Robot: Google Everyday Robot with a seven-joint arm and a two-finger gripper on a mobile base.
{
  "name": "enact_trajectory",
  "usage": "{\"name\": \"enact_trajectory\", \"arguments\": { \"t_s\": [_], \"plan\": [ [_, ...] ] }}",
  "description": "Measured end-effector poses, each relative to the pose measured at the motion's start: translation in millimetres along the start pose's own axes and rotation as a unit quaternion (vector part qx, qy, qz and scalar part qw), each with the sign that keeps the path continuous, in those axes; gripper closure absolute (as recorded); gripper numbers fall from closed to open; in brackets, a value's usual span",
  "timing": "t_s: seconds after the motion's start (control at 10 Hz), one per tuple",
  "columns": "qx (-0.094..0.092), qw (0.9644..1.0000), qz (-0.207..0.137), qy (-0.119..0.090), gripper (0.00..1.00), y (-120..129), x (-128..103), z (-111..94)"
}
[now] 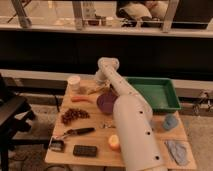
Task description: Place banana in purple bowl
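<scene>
Gripper (100, 86) clenched at the table's far side, apparently on the banana (97, 90); purple bowl (106, 103) looks empty.

A single camera looks down from high behind the arm, facing the window wall at 12 o'clock. The wooden table (94, 162) fills the middle distance. The gripper (100, 86) lies far off, near 11 o'clock.
</scene>
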Motion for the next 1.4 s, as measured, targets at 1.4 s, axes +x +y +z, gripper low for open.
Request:
{"name": "enact_trajectory", "arguments": {
  "t_s": [1.4],
  "plan": [
    [0.064,0.9976,0.014,0.023,1.00,151.3,-40.9,-169.7]
  ]
}}
